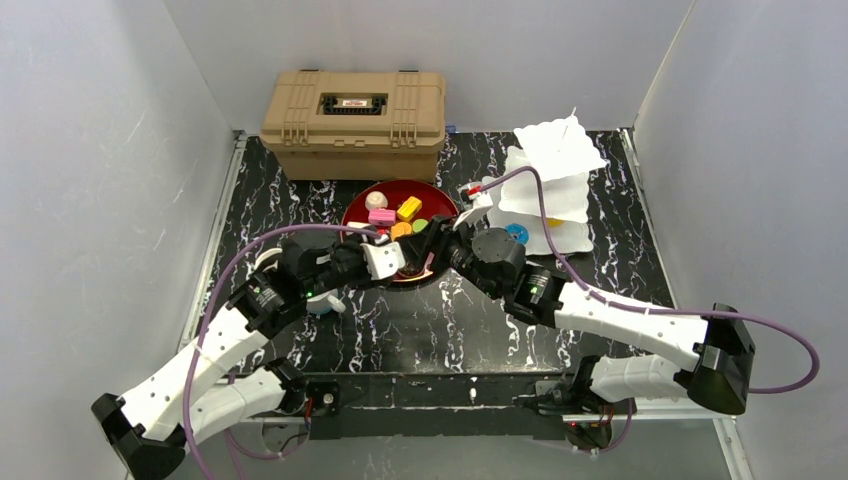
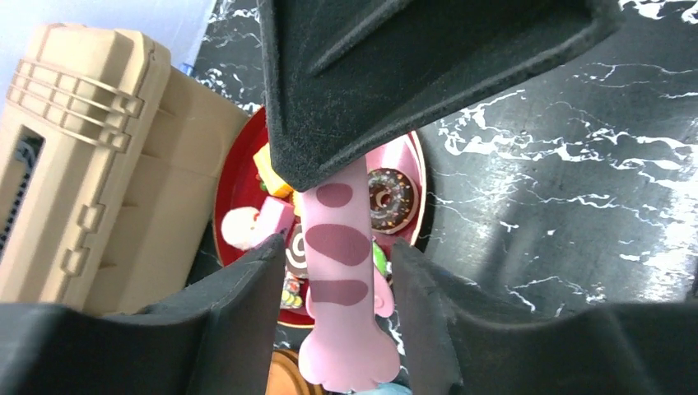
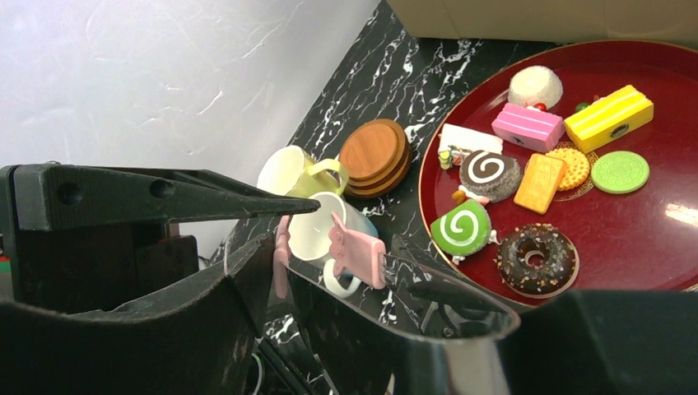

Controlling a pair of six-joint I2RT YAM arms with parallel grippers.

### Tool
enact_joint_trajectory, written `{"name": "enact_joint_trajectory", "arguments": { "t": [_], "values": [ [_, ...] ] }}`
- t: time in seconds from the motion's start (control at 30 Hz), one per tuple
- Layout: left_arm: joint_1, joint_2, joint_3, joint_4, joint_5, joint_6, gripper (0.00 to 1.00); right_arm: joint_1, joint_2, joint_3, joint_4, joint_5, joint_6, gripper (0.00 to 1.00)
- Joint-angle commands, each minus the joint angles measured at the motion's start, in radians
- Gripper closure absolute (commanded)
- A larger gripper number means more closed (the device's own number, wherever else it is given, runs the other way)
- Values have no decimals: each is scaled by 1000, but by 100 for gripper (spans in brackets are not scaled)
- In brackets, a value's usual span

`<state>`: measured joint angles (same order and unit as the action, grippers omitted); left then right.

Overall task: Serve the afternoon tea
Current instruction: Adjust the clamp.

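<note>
- Left gripper (image 2: pixel 337 245) is spread around the tongs (image 2: pixel 337 276), not touching; right gripper (image 3: pixel 284 226) looks to be pinching them.
- Pastries (image 3: pixel 486 174) are unserved on the red tray (image 3: pixel 650 247), mugs (image 3: pixel 313 230) beside it.
- Next, I reckon: tong one pastry.

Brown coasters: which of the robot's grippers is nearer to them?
Left. The coasters lie just left of the red tray; the left gripper hangs over the tray's near-left rim beside them, while the right gripper is further right, beyond the left one.
</note>
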<state>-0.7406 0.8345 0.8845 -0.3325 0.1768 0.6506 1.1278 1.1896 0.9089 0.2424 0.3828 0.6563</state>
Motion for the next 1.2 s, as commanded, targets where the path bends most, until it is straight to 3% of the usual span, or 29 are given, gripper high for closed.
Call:
{"name": "enact_joint_trajectory", "arguments": {
  "t": [0.0, 0.1, 0.17, 0.27, 0.4, 0.73, 0.93, 1.03, 1.1, 1.13, 1.17],
  "values": [
    [3, -1, 36, -24, 36, 21, 64, 1, 1, 55, 57, -29, 9, 59],
    [4, 4, 44, -29, 19, 28, 98, 1, -5, 52, 52, -22, 10, 58],
    [3, 6, 49, -29, 12, 27, 100, 1, -9, 49, 49, -18, 14, 50],
    [4, 4, 56, -12, 14, 19, 100, 1, 6, 58, 31, -31, 32, 28],
    [4, 12, 68, -8, 22, 13, 100, 3, 40, 63, 38, -70, 55, 17],
    [3, 0, 53, 21, -13, 40, 100, 3, 57, 66, -5, -88, 61, 19],
    [3, 9, 62, 38, -15, 35, 100, 3, 88, 84, -18, -111, 72, 32],
    [4, 9, 67, 38, -8, 30, 100, 3, 55, 54, 15, -71, 64, 46],
    [3, 9, 67, 36, -7, 23, 100, 2, 30, 39, 23, -51, 52, 48],
    [4, 9, 67, 33, -7, 18, 97, 1, 23, 42, 11, -39, 40, 48],
    [3, 7, 65, 32, -9, 15, 85, 1, 16, 49, -6, -30, 26, 48]
  ]
}}
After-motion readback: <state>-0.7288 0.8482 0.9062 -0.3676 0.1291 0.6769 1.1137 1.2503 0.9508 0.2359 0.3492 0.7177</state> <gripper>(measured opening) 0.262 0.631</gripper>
